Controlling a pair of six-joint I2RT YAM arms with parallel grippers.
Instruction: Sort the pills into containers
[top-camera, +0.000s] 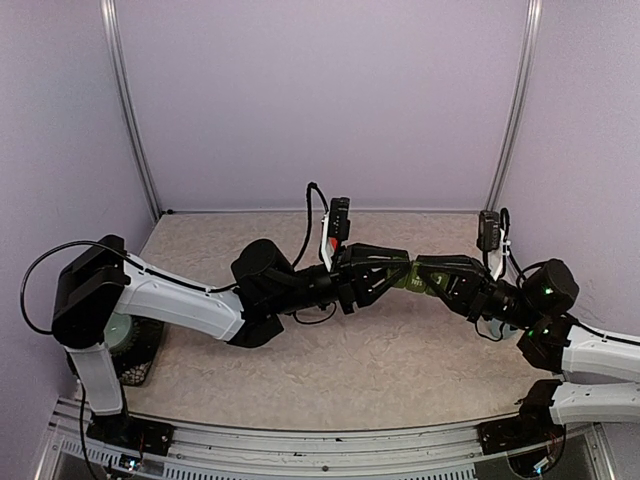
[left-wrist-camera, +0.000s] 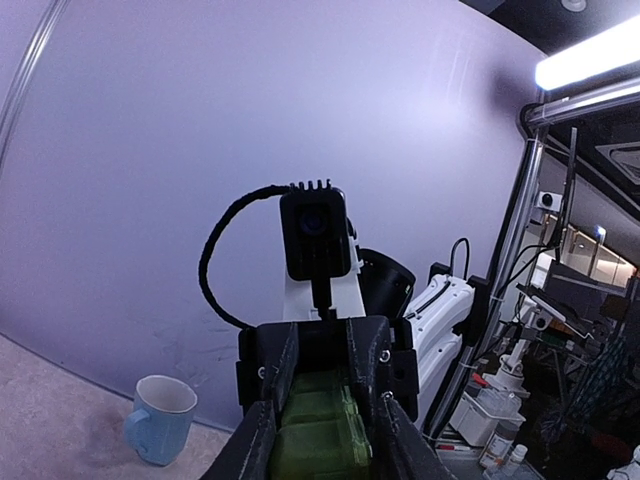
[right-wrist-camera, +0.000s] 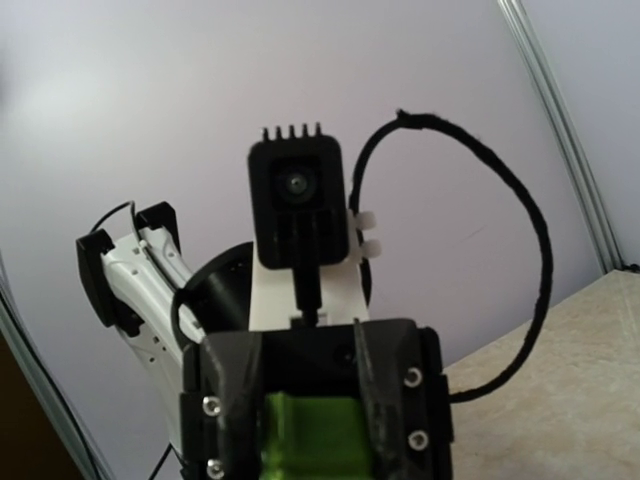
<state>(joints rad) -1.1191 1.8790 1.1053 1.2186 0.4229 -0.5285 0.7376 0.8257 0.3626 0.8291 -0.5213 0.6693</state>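
The containers (top-camera: 411, 275), a dark green strip of joined compartments, hang in the air above the middle of the table, held from both ends. My left gripper (top-camera: 402, 272) comes from the left, and in its wrist view its fingers (left-wrist-camera: 256, 440) press against the long sides of the containers (left-wrist-camera: 318, 432). My right gripper (top-camera: 424, 276) comes from the right, shut on the other end. In the right wrist view the bright green end of the containers (right-wrist-camera: 318, 438) sits inside the left gripper's black jaws. The lids look closed. No pills are in view.
A pale blue mug (left-wrist-camera: 160, 418) stands on the table by the right wall. A pale round object (top-camera: 124, 334) sits on a dark base behind the left arm's shoulder. Metal posts (top-camera: 514, 105) frame the back corners. Shelves with bottles (left-wrist-camera: 500, 440) lie beyond the enclosure.
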